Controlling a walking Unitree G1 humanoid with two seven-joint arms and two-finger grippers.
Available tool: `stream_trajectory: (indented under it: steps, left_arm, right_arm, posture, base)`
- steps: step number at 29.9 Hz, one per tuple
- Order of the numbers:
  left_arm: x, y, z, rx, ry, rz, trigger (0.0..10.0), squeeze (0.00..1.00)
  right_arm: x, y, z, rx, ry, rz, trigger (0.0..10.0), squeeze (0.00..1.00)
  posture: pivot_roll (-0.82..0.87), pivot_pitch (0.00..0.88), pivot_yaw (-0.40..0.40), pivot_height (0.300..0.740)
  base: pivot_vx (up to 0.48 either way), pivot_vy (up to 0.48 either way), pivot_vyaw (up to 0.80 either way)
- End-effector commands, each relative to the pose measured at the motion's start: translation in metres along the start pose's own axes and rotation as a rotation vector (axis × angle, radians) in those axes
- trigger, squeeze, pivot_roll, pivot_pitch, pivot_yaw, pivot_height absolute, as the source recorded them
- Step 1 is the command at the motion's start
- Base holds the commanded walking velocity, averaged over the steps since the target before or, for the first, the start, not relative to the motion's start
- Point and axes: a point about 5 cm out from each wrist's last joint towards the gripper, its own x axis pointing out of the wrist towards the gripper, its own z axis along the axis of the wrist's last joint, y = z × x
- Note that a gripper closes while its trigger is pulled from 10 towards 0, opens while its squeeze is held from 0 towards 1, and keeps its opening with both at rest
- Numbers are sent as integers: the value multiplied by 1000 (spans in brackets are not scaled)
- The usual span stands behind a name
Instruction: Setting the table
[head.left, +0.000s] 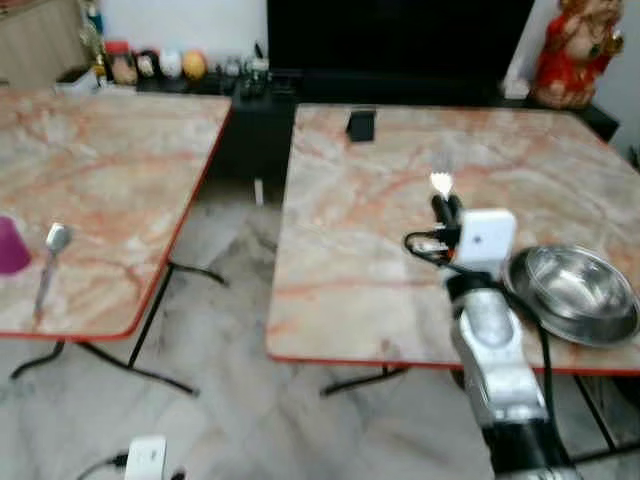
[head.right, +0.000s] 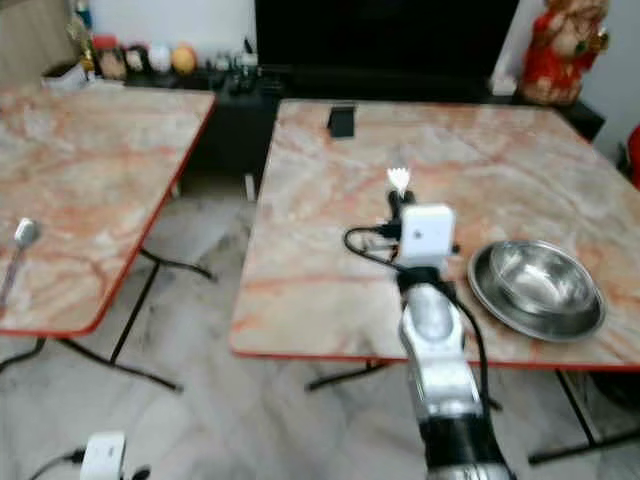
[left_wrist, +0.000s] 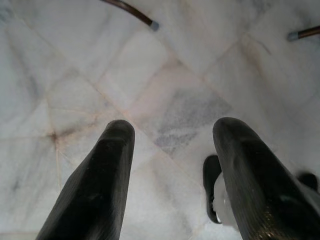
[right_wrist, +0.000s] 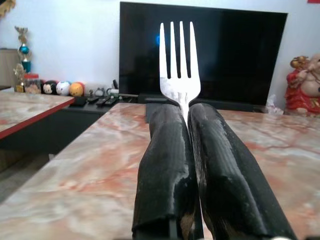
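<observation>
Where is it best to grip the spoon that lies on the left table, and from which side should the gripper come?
Judging from the head views, grip the spoon at the middle of its thin handle, coming straight down from above with the fingers across it. It lies flat on the left table, bowl away from the robot, so only a top approach gets around it. The left gripper, open over the floor, is nearer.

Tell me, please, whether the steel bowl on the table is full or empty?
Empty: the bowl sits upright on the table, its bare shiny inside showing, beside the right tool holding a fork.

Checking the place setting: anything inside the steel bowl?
The steel bowl looks empty, only reflections showing; its near inner wall is hidden by the rim. The right gripper holds the fork beside it.
</observation>
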Motion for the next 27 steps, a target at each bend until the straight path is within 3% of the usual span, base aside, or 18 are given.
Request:
stream_trajectory:
  steps: [1, 19, 27]
  left_arm:
    - [-1, -4, -4, 14, 11, -16, 10000, 0]
    - [0, -4, -2, 11, 8, -17, 10000, 0]
    - [0, -3, -1, 2, 5, -17, 10000, 0]
  right_arm:
    - [1, -7, 2, -8, -10, -22, 10000, 0]
    - [2, -9, 2, -12, -3, -35, 10000, 0]
    - [3, -12, 2, -17, -2, -43, 10000, 0]
  posture:
    - [-80, 0, 25, 720]
    - [-79, 0, 26, 720]
    - [-80, 0, 28, 720]
  base:
    - [0, -480, 0]
    - [0, -476, 0]
    - [0, -34, 0]
